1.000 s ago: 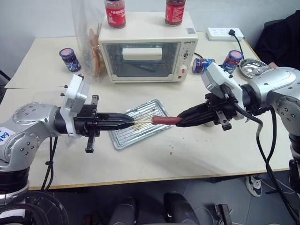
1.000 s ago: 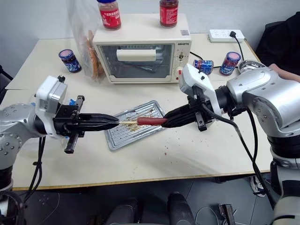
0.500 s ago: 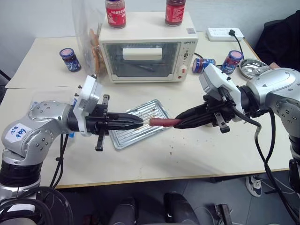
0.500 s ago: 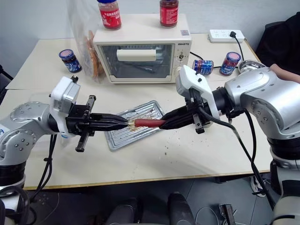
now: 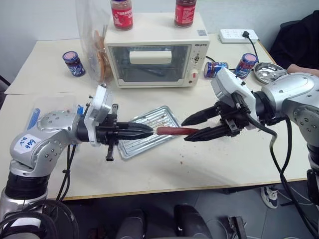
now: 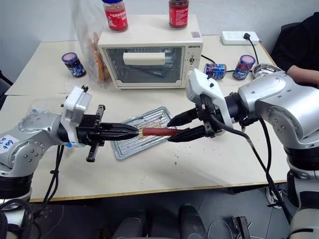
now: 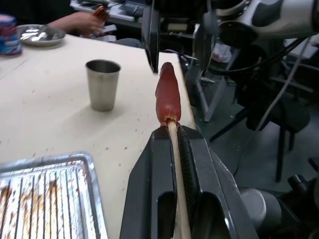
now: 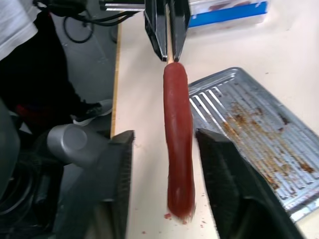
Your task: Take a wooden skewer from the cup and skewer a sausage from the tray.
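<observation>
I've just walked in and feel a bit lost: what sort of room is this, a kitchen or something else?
Probably an office or lab with a mock kitchen. A toaster oven, sauce jars and a greasy tray sit on a plain table, beside a power strip and loose cables.

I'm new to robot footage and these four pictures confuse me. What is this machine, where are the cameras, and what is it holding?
It is a two-armed humanoid robot. Two pictures come from cameras in its head, looking down at a table; the other two come from a camera on each wrist. The left gripper, jaws shut, holds a wooden skewer pushed into a sausage. The right gripper has its jaws open on either side of the sausage. Below lies an empty metal tray. A steel cup, a toaster oven, jars and a bowl stand around.
</observation>
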Action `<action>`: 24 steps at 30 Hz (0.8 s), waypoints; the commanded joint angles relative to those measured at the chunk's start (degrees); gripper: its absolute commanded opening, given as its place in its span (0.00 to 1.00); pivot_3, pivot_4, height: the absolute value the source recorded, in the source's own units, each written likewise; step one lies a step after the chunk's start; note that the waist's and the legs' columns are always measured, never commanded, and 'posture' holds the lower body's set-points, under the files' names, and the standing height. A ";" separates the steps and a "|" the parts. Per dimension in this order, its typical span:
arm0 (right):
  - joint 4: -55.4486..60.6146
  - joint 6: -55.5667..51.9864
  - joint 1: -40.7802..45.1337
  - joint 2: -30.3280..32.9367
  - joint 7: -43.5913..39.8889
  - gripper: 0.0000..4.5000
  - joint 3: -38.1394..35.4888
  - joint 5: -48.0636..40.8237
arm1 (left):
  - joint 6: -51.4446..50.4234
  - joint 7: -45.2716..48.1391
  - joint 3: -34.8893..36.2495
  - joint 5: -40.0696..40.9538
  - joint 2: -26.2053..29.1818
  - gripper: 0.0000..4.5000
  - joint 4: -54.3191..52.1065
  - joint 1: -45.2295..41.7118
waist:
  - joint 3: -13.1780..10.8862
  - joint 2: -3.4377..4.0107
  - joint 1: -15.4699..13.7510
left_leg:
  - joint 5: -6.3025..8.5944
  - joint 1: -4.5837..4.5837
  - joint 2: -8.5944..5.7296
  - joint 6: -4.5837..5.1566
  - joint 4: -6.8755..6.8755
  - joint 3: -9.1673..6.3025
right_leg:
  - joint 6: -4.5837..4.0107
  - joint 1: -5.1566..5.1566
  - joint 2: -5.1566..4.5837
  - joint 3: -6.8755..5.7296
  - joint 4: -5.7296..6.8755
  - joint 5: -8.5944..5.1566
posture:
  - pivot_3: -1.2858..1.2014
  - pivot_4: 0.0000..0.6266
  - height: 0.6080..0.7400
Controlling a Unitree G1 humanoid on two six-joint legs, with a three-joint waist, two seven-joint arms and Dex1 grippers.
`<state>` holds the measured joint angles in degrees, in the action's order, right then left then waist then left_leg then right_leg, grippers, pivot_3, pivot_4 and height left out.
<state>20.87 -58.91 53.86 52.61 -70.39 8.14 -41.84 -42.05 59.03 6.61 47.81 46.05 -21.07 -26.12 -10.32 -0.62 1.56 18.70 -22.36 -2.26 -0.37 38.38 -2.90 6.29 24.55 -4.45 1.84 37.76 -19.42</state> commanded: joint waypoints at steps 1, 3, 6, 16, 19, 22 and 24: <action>0.11 2.24 -1.58 0.67 2.57 0.50 -3.07 1.57 | -0.21 -3.28 6.80 1.60 1.41 0.00 -5.06 4.78 | 0.00 0.00 -0.07 | 0.00 0.00 -0.01 0.00 0.01 0.00 | 0.00 -0.01 -0.01 0.00 -0.01 0.00 | 0.52 0.24 1.00; -0.96 2.86 -2.42 -0.19 4.41 0.50 -3.77 2.04 | -0.69 -5.39 10.22 2.11 1.53 0.00 -7.70 8.97 | 0.00 0.00 -0.06 | 0.02 -0.01 -0.01 0.03 0.02 0.00 | 0.00 -0.01 -0.02 0.03 -0.01 0.00 | 0.52 0.24 1.00; -3.30 0.48 -2.34 -3.25 8.15 0.50 -5.44 0.50 | -1.56 -9.83 15.74 3.71 0.85 0.00 -11.26 14.77 | 0.00 0.00 0.05 | 0.02 0.00 -0.01 0.03 -0.01 0.02 | 0.00 -0.01 -0.02 0.04 0.00 0.00 | 0.52 0.24 1.00; -3.58 0.19 -1.51 -12.43 14.06 0.82 -6.41 -1.82 | 0.39 -37.18 34.29 -0.63 -12.17 0.00 -17.06 29.42 | 0.01 -0.02 -0.08 | 0.01 0.01 0.01 0.02 0.04 0.00 | 0.00 -0.03 -0.01 0.02 0.02 0.00 | 0.52 0.24 1.00; -3.66 -0.68 -1.14 -14.32 15.59 0.82 -6.71 -2.97 | 1.05 -46.00 36.69 -4.70 -15.80 0.00 -16.28 30.00 | 0.03 -0.05 -0.11 | 0.01 0.01 0.01 0.02 0.06 0.00 | 0.00 -0.02 0.00 0.00 0.04 0.00 | 0.52 0.24 1.00; -3.57 -0.89 -1.00 -15.35 16.24 0.82 -6.29 -3.66 | 0.90 -52.98 36.76 -9.43 -17.49 0.00 -14.16 29.25 | 0.07 -0.11 -0.27 | 0.01 0.01 -0.01 0.02 0.11 0.00 | 0.00 -0.04 -0.01 0.00 0.06 0.00 | 0.52 0.24 1.00; -3.67 -1.02 -0.77 -15.95 16.53 0.82 -5.93 -3.90 | 0.22 -56.57 36.57 -11.35 -17.97 0.00 -12.13 27.99 | 0.07 -0.11 -0.46 | 0.02 0.01 -0.05 0.03 0.15 -0.01 | 0.00 -0.06 -0.02 0.00 0.06 0.00 | 0.52 0.24 1.00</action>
<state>16.19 -60.11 51.49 36.98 -54.17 3.74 -44.51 -42.33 5.64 42.15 38.41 27.98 -33.69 2.63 -10.25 -0.73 1.09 18.73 -22.35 -2.31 -0.33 38.55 -2.91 6.29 24.49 -4.47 1.84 37.83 -19.41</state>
